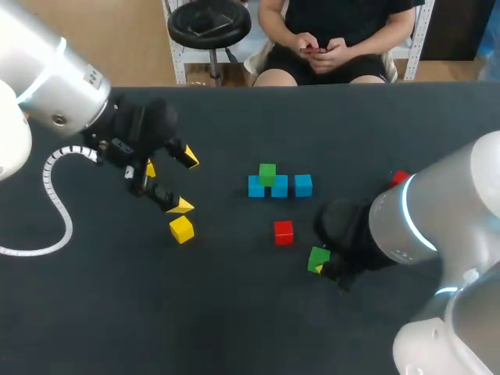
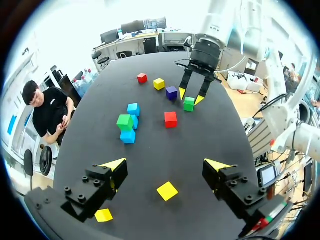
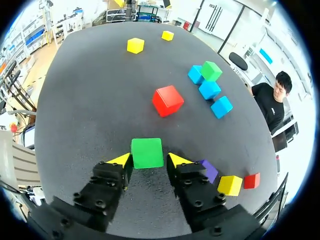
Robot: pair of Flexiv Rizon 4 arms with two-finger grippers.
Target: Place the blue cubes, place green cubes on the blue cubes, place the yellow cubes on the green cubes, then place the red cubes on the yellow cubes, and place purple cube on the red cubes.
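The right end effector [image 3: 148, 160] is straddling the loose green cube [image 3: 147, 153] on the table [image 3: 90, 100], fingers narrowly apart, apparently not clamping; the blue cubes [image 3: 209, 90] are lying ahead, past a red cube [image 3: 167, 100].

A dark table [image 1: 234, 328] is seen. Near its middle a row of three blue cubes [image 1: 279, 187] is laid out from left to right. A red cube [image 1: 283, 232] is placed just nearer than the row, and a green cube [image 1: 318, 258] nearer still, to the right. On the left a yellow cube [image 1: 181, 229] is found, with a second yellow cube [image 1: 150, 168] farther back. On the right a purple cube [image 2: 172, 93], a third yellow cube [image 2: 159, 83] and a second red cube [image 1: 400, 178] are grouped.
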